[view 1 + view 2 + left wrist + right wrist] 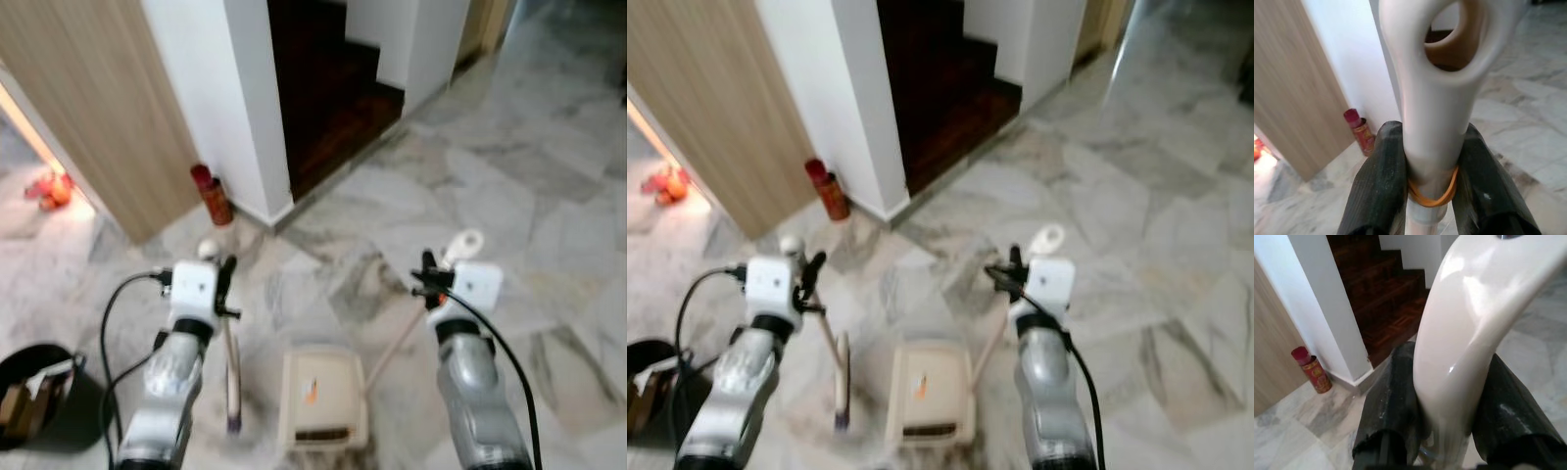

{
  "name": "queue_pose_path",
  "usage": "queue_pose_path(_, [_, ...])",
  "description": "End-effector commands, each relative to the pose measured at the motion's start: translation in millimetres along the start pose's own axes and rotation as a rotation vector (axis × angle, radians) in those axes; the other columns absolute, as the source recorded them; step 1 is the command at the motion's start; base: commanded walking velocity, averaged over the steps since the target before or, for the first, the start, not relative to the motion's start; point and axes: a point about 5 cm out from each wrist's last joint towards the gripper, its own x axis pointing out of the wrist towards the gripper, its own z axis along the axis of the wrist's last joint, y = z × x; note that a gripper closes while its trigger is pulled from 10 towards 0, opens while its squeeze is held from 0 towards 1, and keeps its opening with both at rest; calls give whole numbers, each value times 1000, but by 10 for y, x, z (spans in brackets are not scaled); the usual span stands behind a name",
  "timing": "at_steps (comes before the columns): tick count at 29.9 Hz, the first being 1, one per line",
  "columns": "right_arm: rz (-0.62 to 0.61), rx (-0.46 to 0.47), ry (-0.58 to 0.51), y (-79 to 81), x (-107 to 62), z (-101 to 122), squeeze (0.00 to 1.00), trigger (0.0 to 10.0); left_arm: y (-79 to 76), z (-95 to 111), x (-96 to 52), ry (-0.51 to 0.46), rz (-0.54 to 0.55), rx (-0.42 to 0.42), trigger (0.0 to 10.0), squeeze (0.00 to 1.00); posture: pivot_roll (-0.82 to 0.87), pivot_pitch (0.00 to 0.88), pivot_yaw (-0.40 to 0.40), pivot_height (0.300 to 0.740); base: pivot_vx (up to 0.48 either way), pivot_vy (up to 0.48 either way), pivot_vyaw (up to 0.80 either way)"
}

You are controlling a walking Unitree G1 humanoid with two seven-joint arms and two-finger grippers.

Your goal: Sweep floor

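Left claw (227, 284) pinches the pale handle of a small broom (232, 377), whose dark bristles rest on the marble floor (549, 196) just left of the dustpan (320, 397). Right claw (428, 279) clamps the dustpan's long cream handle (397, 343), its looped end rising above the fingers (1396, 401). The dustpan lies flat on the floor between the two arms. A red canister (214, 194) stands far left by the white wall corner, beside dark wooden stairs (333, 88). A black bin (39, 392) sits near left.

A home hallway: marble floor (549, 196), dark wooden stairs (333, 88), and a wood-panelled wall (98, 108).
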Motion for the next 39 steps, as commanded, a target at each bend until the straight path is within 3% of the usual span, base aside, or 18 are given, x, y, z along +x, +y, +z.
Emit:
queue_pose_path(1, [15, 0, -50, 48, 33, 112, 0, 10000, 62, 85, 9, -38, 10, 23, 10000, 0, 86, 82, 46, 740, 0, 326, 0])
queue_pose_path(14, [22, -3, -55, 70, 40, 114, 0, 10000, 62, 91, 9, -42, 7, 26, 10000, 0, 87, 71, 49, 740, 0, 327, 582])
queue_pose_path(33, [24, -1, -50, 72, 42, 109, 0, 10000, 44, 84, 11, -38, -2, 26, 10000, 0, 87, 73, 48, 740, 0, 0, 800])
queue_pose_path(39, [16, 9, -40, 56, 42, 95, 0, 10000, 18, 80, 9, -36, -11, 22, 10000, 0, 88, 74, 49, 740, 0, 0, 181])
